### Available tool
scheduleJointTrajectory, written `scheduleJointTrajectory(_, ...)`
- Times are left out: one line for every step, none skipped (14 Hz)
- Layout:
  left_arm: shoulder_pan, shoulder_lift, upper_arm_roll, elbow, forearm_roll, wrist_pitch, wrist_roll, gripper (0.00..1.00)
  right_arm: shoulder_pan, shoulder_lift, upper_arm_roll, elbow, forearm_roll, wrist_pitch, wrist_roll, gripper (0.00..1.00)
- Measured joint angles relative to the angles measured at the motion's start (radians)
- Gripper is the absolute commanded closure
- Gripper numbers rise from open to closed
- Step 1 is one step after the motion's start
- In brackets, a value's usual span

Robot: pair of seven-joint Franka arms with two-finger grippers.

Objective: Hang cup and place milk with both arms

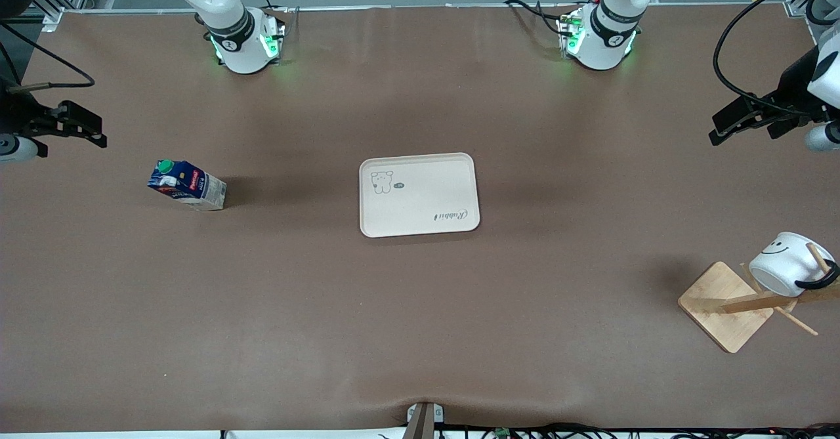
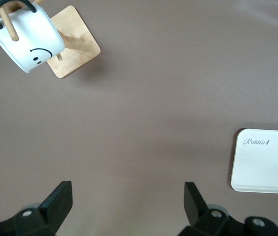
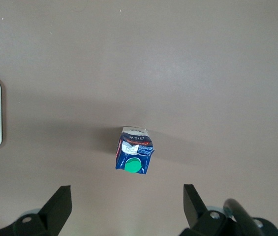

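Brown tabletop (image 1: pixel 420 321): it is carrying everything you are working with.
Cup (image 1: pixel 787 263): you are seeing the white mug hanging by its black handle on a peg of the wooden rack (image 1: pixel 725 304), smiley face showing, at the left arm's end of the tabletop and nearer the front camera than the tray.
Milk (image 1: pixel 188 185): the dark blue carton with the green cap is standing on the tabletop toward the right arm's end, well apart from the tray.
Tray (image 1: pixel 420 226): the cream tray is lying bare in the middle, between milk and rack.
Left gripper (image 1: pixel 748 119): it is hovering up over the left arm's end; your wrist view is showing its fingers (image 2: pixel 60 201) spread wide, holding nothing.
Right gripper (image 1: pixel 69 125): it is hovering over the right arm's end, with the milk below; its fingers (image 3: pixel 60 204) are spread wide, holding nothing.
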Motion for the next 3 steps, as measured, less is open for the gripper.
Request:
scheduleJointTrajectory(0.001, 0.0, 0.0, 0.0, 0.008, -0.003, 0.0, 0.0, 0.0, 0.003, 0.0, 0.003, 0.0, 0.0, 0.0, 0.0)
scheduleJointTrajectory(0.001, 0.0, 0.0, 0.0, 0.023, -0.005, 0.0, 0.0, 0.0, 0.004, 0.0, 0.006, 0.0, 0.001, 0.0, 0.0)
scheduleJointTrajectory(0.001, 0.0, 0.0, 0.0, 0.034, -0.006, 0.0, 0.0, 0.0, 0.004, 0.0, 0.008, 0.0, 0.001, 0.0, 0.0)
